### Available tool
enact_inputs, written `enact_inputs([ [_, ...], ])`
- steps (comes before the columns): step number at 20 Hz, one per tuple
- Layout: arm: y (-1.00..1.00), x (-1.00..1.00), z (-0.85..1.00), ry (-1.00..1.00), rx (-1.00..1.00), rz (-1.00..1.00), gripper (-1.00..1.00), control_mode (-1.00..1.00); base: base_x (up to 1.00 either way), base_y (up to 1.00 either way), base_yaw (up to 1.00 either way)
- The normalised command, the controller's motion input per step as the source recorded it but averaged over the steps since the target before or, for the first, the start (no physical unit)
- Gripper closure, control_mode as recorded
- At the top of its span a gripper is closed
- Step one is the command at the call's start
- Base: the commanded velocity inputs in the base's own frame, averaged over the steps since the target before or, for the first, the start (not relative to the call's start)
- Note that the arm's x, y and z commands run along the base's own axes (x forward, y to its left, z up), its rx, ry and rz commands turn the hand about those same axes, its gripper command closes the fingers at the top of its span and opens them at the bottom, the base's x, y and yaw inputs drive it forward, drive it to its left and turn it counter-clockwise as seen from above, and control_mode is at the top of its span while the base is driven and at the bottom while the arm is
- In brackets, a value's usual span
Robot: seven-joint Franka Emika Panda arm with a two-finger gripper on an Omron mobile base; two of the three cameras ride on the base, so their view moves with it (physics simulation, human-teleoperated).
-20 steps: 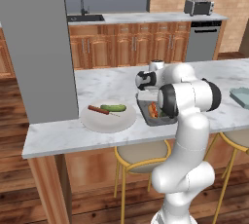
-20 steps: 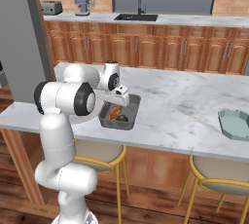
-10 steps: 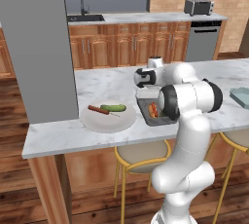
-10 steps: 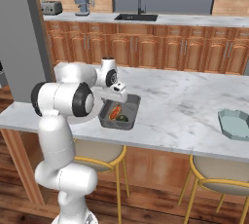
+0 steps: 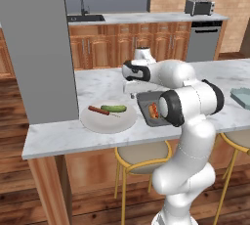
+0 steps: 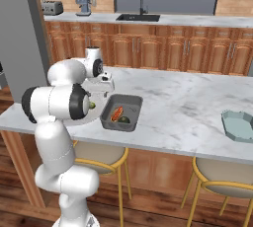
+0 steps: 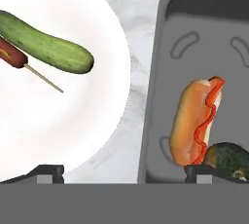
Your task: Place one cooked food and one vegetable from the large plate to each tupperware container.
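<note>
The table (image 5: 93,84) is white marble with grey veins, in a kitchen with wooden cabinets and a sink (image 6: 138,18) on the far counter. My pincer (image 7: 124,174) stands wide and holds nothing, above the gap between the large plate (image 7: 58,121) and the dark grey container (image 7: 160,72). On the plate lie a cucumber (image 7: 46,45) and a sausage on a stick (image 7: 12,52), cut off at the picture's edge. In the container lie a hot dog (image 7: 194,118) and a dark green vegetable (image 7: 228,158), partly hidden. The pale blue container (image 6: 238,126) sits near the table's right end.
</note>
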Motion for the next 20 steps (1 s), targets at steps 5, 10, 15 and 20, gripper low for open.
enact_inputs([
  [5, 0.61, 0.26, 0.11, 0.04, -0.03, 0.31, -1.0, -1.0, 0.0, 0.0, 0.0],
  [10, 0.36, 0.5, -0.17, 0.0, 0.0, 0.37, -1.0, -1.0, 0.0, 0.0, 0.0],
  [15, 0.12, 0.36, -0.43, 0.0, -0.05, 0.35, -1.0, -1.0, 0.0, 0.0, 0.0],
  [20, 0.01, 0.11, -0.41, 0.0, 0.0, 0.31, -1.0, -1.0, 0.0, 0.0, 0.0],
])
